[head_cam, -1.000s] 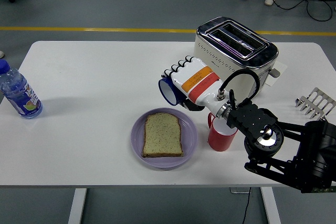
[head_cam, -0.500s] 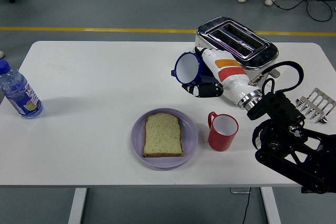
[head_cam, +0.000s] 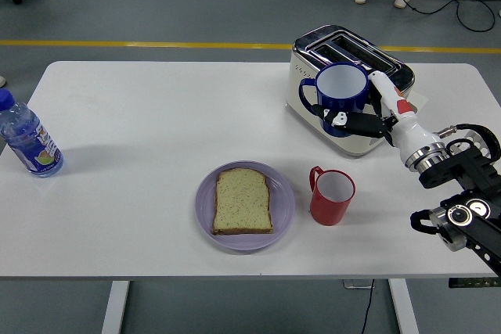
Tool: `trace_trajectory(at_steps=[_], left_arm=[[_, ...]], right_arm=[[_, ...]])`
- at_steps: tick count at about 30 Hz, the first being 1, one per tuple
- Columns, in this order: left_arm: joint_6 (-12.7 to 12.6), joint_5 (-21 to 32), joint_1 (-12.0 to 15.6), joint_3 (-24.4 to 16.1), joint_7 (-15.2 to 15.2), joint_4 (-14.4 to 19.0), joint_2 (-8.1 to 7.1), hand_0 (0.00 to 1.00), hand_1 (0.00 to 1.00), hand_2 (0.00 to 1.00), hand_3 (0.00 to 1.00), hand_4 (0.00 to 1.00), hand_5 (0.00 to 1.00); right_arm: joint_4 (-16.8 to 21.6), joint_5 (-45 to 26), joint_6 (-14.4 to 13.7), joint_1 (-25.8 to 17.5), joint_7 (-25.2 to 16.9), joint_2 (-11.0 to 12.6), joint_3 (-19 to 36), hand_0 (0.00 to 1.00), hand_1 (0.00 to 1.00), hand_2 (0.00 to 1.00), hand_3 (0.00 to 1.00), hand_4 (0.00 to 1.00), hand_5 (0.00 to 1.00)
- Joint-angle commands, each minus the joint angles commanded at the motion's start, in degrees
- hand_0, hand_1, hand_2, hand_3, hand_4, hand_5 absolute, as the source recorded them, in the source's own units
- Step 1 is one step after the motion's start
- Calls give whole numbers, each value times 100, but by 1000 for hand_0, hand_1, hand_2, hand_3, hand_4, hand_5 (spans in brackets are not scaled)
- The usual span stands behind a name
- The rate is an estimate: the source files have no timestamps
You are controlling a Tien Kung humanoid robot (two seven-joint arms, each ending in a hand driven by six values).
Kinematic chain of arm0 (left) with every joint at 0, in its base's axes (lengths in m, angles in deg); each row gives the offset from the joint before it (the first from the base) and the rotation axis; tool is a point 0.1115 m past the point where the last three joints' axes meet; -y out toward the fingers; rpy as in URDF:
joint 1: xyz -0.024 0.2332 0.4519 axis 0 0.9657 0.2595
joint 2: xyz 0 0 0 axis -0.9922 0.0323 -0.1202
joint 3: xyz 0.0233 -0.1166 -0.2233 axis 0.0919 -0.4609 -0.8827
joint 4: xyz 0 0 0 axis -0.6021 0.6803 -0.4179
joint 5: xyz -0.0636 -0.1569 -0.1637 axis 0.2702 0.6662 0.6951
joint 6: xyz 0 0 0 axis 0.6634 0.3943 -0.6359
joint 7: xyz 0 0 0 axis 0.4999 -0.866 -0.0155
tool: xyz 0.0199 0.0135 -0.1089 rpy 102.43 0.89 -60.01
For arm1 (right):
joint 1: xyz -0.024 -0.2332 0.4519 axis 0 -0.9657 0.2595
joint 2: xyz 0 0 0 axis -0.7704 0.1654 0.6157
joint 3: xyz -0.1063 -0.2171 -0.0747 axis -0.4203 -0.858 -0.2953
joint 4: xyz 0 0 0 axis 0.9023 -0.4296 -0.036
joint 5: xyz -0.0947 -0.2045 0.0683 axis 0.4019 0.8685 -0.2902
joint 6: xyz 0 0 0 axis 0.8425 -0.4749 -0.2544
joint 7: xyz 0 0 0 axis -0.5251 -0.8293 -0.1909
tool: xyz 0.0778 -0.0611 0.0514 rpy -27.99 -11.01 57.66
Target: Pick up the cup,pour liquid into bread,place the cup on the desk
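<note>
White table (head_cam: 141, 123) on a grey floor with a yellow line. Right hand (head_cam: 368, 119) grips the blue cup (head_cam: 338, 90) upright, mouth up, handle pointing left, in front of the toaster (head_cam: 376, 64).

A plate (head_cam: 205, 210) sits near the table's (head_cam: 141, 138) front edge at about its middle, with a slice of bread (head_cam: 243, 200) lying flat on it, and just to the plate's right stands a mug (head_cam: 332, 196) (upright, handle turned toward the plate). Behind the mug, toward the far right, stands a toaster (head_cam: 362, 60), and in front of it the right hand (head_cam: 374, 117) holds a cup (head_cam: 338, 94) upright above the table. A bottle (head_cam: 27, 140) stands at the far left edge, well apart from everything else.
</note>
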Motion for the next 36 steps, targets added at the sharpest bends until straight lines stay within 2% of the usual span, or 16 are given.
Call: trace_trajectory(at_steps=[7, 11, 16, 21, 26, 30, 32, 36], left_arm=[[-1, -20, -2, 7, -1, 2, 0, 636, 646, 659, 559, 325, 836], [-1, -26, -4, 22, -2, -2, -3, 636, 646, 659, 559, 325, 836], [-3, -11, 16, 58, -2, -8, -3, 637, 646, 659, 559, 325, 832], [0, -7, 19, 110, -1, -8, 1, 637, 646, 659, 559, 326, 835], [1, -12, 13, 145, -4, -4, 10, 637, 646, 659, 558, 327, 835], [0, -21, 7, 152, -4, -4, 7, 637, 646, 659, 559, 326, 835], [-1, -25, -1, 134, -5, -3, 5, 637, 646, 659, 559, 326, 835], [1, -12, -1, 136, -2, -6, 4, 637, 646, 659, 558, 327, 838]], right_arm=[[-186, 952, -93, -617, -413, 60, 448, 525, 455, 555, 544, 698, 2], [-340, 1090, -169, -1003, -643, 51, 697, 525, 455, 555, 544, 698, 2], [-603, 874, -534, -1571, -1257, -173, 1063, 531, 458, 558, 546, 694, 2], [-799, 543, -987, -2017, -1838, -585, 1404, 535, 461, 557, 547, 689, 2], [-1033, 370, -1033, -2229, -2311, -893, 1575, 543, 468, 557, 547, 683, 2], [-1215, 309, -1033, -2310, -2591, -1018, 1602, 547, 472, 557, 546, 680, 2], [-1432, 334, -1033, -2362, -2840, -1137, 1599, 547, 472, 557, 546, 680, 2], [-1715, 262, -1033, -2356, -3123, -1225, 1520, 549, 471, 557, 546, 681, 2]])
